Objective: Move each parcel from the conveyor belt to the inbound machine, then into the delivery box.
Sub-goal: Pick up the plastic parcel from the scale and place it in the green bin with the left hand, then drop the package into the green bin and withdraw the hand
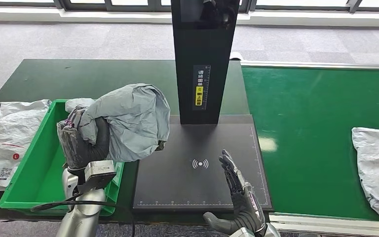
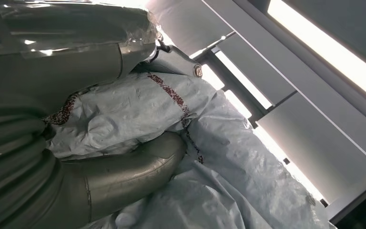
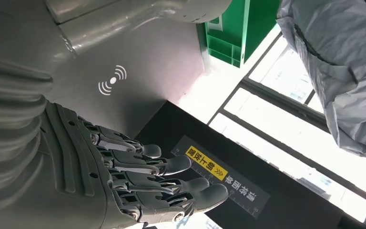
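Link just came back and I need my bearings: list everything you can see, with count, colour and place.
Grey parcel: one, grey plastic bag, held up above the green bin's right edge.
Green bin: one, green, left of the scan plate.
White parcel on the belt: one, white with red marks, right side of the conveyor.
White parcels: white with red print, outside the bin at far left; count unclear.
Inbound machine plate: one, dark with a white signal mark, centre.
Machine column: one, black with a yellow label, behind the plate.
Conveyor belt: one, green, right.
Table: one, dark green, behind the bin.
Left hand: grips the grey parcel.
Right hand: empty, fingers apart, above the plate.
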You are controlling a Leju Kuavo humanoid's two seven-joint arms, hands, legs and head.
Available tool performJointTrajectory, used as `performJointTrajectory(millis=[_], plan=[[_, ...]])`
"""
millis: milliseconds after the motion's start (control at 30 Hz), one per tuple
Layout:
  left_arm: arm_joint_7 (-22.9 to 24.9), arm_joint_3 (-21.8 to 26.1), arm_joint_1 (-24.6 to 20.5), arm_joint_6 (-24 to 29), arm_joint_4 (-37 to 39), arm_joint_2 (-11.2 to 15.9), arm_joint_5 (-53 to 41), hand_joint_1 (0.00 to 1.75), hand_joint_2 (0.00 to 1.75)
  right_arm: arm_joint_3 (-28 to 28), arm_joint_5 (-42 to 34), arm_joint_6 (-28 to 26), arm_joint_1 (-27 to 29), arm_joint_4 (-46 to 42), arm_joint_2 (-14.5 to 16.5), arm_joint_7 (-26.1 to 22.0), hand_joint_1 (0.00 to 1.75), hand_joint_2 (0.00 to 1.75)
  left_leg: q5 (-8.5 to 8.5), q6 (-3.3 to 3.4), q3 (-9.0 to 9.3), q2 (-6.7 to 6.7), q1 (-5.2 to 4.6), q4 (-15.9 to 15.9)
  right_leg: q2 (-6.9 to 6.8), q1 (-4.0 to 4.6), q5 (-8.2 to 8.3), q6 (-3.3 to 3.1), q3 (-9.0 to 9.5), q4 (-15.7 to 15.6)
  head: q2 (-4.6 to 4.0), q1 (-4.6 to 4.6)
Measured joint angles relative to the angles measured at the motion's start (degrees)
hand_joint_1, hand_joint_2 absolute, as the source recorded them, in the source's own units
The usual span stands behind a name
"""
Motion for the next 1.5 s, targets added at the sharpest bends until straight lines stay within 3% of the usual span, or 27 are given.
performJointTrajectory(millis=[400, 667, 833, 967, 1233, 1267, 1333, 1367, 1400, 1467, 1500], plan=[[1.50, 1.58, -1.44, -1.30, 1.77, 0.12, 2.30, 1.75, 1.75, 0.01, -0.30, -0.13, 0.01, -0.01, -0.10, 0.02, 0.00, 1.75, 0.00, 0.00, 0.01, 0.00, 0.01, 0.00, -0.01, 0.02, 0.00, 0.00, 0.00, 0.00, 0.00, 0.00], [-0.85, 12.51, -9.41, -4.74, 17.04, 2.00, 13.79, 1.75, 1.75, 0.03, -0.66, -1.14, 0.02, 0.00, -0.50, 0.16, 0.00, 1.75, 0.06, -0.07, 0.08, 0.12, 0.03, 0.00, 0.12, 0.04, 0.05, -0.06, -0.01, 0.05, 0.00, 0.00], [0.68, 19.27, -14.95, -6.01, 30.98, 4.30, 16.58, 1.75, 1.75, 0.04, -0.86, -1.04, -0.02, -0.01, -0.56, 0.78, 0.00, 1.75, 0.07, -0.07, 0.11, 0.05, 0.03, -0.03, 0.09, 0.02, 0.04, -0.06, 0.07, 0.06, 0.00, 0.01], [-1.74, 24.44, -19.57, -5.93, 41.82, 5.84, 18.50, 1.75, 1.75, 0.10, -0.91, -0.80, -0.04, -0.02, -0.57, 1.09, 0.00, 1.75, -0.03, -0.10, 0.50, 0.03, -0.03, -0.10, 0.07, -0.04, -0.06, -0.11, 0.45, 0.05, 0.00, 0.03], [-1.99, 27.98, -22.23, -5.95, 48.23, 6.60, 17.69, 1.75, 1.75, 0.14, -0.98, -0.09, -0.21, -0.02, -0.56, 1.11, 0.00, 1.75, -0.11, -0.16, 0.83, 0.10, -0.03, -0.15, 0.13, -0.03, -0.11, -0.15, 0.68, 0.06, 0.00, 0.00], [-1.99, 28.15, -22.28, -5.96, 48.37, 6.60, 17.64, 1.42, 1.75, 0.14, -0.98, -0.07, -0.26, -0.02, -0.56, 1.10, 0.00, 1.75, -0.11, -0.16, 0.85, 0.10, -0.03, -0.16, 0.13, -0.03, -0.11, -0.15, 0.69, 0.07, 0.00, 0.00], [-1.99, 28.49, -22.36, -6.05, 48.63, 6.60, 17.59, 0.55, 1.75, 0.14, -0.98, -0.03, -0.37, -0.01, -0.57, 1.09, 0.00, 1.75, -0.11, -0.17, 0.88, 0.10, -0.03, -0.17, 0.14, -0.03, -0.11, -0.16, 0.71, 0.07, 0.00, 0.00], [-1.99, 28.63, -22.38, -6.16, 48.72, 6.60, 17.59, 0.11, 1.31, 0.14, -0.98, -0.02, -0.42, -0.01, -0.57, 1.08, 0.00, 1.75, -0.11, -0.17, 0.90, 0.10, -0.03, -0.17, 0.14, -0.03, -0.12, -0.17, 0.72, 0.07, 0.00, 0.00], [-2.01, 28.73, -22.40, -6.39, 48.79, 6.60, 17.63, 0.00, 0.87, 0.14, -0.98, -0.02, -0.45, 0.00, -0.58, 1.07, 0.00, 1.75, -0.11, -0.17, 0.90, 0.10, -0.03, -0.17, 0.14, -0.03, -0.12, -0.17, 0.73, 0.07, 0.00, 0.00], [-2.05, 28.78, -22.37, -7.05, 48.76, 6.56, 17.85, 0.00, 0.00, 0.14, -0.99, 0.00, -0.49, 0.00, -0.58, 1.04, 0.00, 1.75, -0.13, -0.20, 0.92, 0.10, -0.03, -0.18, 0.14, -0.03, -0.14, -0.19, 0.74, 0.07, 0.00, 0.00], [-2.08, 28.78, -22.32, -7.36, 48.69, 6.53, 18.01, 0.00, 0.00, 0.14, -0.99, 0.01, -0.52, 0.00, -0.58, 1.02, 0.00, 1.75, -0.14, -0.21, 0.92, 0.10, -0.03, -0.18, 0.15, -0.03, -0.14, -0.20, 0.74, 0.08, 0.00, 0.00]])
